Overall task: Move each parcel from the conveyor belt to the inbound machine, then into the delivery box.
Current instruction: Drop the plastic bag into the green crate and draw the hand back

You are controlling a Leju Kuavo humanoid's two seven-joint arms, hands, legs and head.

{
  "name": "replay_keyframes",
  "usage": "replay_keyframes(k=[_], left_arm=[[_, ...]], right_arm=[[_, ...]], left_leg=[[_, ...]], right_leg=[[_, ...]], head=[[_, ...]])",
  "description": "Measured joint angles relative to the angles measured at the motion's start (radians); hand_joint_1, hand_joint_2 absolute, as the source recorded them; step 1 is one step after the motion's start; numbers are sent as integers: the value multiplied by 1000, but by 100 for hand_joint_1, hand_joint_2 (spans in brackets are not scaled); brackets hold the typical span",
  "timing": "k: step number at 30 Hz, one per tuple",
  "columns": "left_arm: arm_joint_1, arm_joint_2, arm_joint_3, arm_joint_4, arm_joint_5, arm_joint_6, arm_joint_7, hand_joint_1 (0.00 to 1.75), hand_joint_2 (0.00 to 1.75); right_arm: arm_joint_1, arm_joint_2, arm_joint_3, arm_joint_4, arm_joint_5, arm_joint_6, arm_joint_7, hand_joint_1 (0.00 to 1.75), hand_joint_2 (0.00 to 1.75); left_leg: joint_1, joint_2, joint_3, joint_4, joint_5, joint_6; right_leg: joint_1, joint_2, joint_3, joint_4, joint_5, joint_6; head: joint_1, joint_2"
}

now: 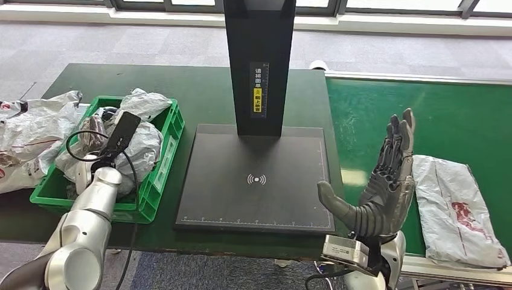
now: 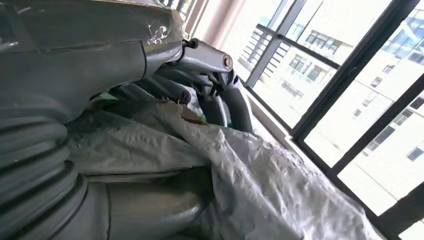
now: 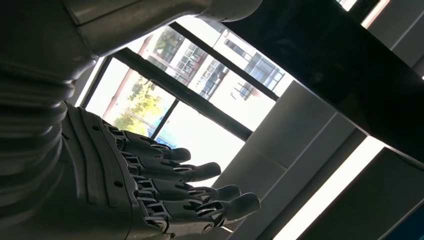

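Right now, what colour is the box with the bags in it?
Green. The delivery box shows best in the head view.

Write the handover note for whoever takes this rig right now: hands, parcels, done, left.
Left hand: down in the green delivery box, fingers against a grey parcel; whether it grips cannot be told.
Right hand: open, raised, fingers spread, holding nothing, between the inbound machine and the conveyor belt.
Done: several grey parcels lie in the box; the machine's plate is bare.
Left: one white parcel lies on the belt beside the right hand; it likely goes to the machine next, then the box.
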Motion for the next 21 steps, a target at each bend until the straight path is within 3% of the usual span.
replay_keyframes(k=[2, 14, 21], left_arm=[[6, -11, 0, 16, 15, 2, -15, 0, 0], [70, -70, -7, -81, 267, -51, -131, 0, 0], [267, -120, -59, -355, 548, -67, -144, 0, 0]], right_arm=[[0, -1, 0, 0, 4, 3, 3, 0, 175], [7, -9, 0, 1, 24, 11, 20, 0, 175], [33, -9, 0, 0, 114, 71, 117, 0, 175]], left_leg=[[0, 0, 0, 0, 0, 0], [-1, -1, 7, -1, -1, 2], [-1, 0, 8, -1, -2, 2]], right_leg=[[0, 0, 0, 0, 0, 0], [-1, -3, 9, 0, -3, 2], [-1, -1, 8, 0, -3, 1]], head=[[0, 0], [0, 0], [0, 0]])
